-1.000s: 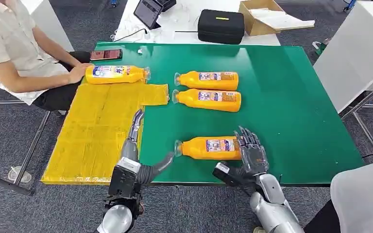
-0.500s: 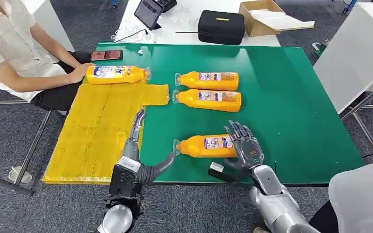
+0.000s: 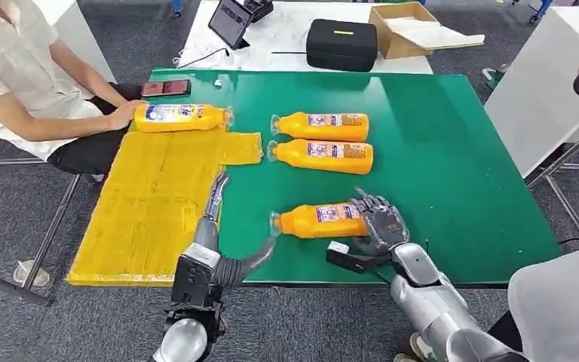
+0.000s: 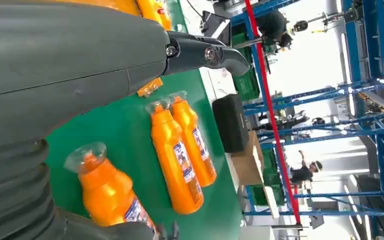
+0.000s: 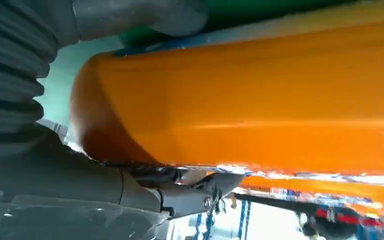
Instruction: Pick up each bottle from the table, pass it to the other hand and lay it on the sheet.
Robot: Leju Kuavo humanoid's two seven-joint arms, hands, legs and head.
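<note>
An orange bottle [image 3: 320, 219] lies near the front edge of the green table [image 3: 452, 151], cap end to the left and slightly tilted. My right hand [image 3: 379, 222] grips its base end; in the right wrist view the thumb and fingers of that hand [image 5: 80, 165] wrap the bottle [image 5: 260, 100]. My left hand [image 3: 211, 241] is open, its fingers stretched along the edge of the yellow sheet [image 3: 143, 204] and its thumb just below the bottle's cap. Two more bottles [image 3: 324, 125] [image 3: 324, 155] lie side by side mid-table. Another bottle [image 3: 181, 117] lies at the sheet's far end.
A seated person [image 3: 22, 75] at the left rests a hand on the bottle at the sheet's far end, beside a phone [image 3: 165, 88]. Behind the table are a black case [image 3: 341, 43], a tablet [image 3: 230, 19] and a cardboard box [image 3: 415, 26]. A white table [image 3: 550, 90] stands at the right.
My right hand has closed around the near bottle's base and shifted it a little away from the front edge, tilting it. The left hand has barely moved.
</note>
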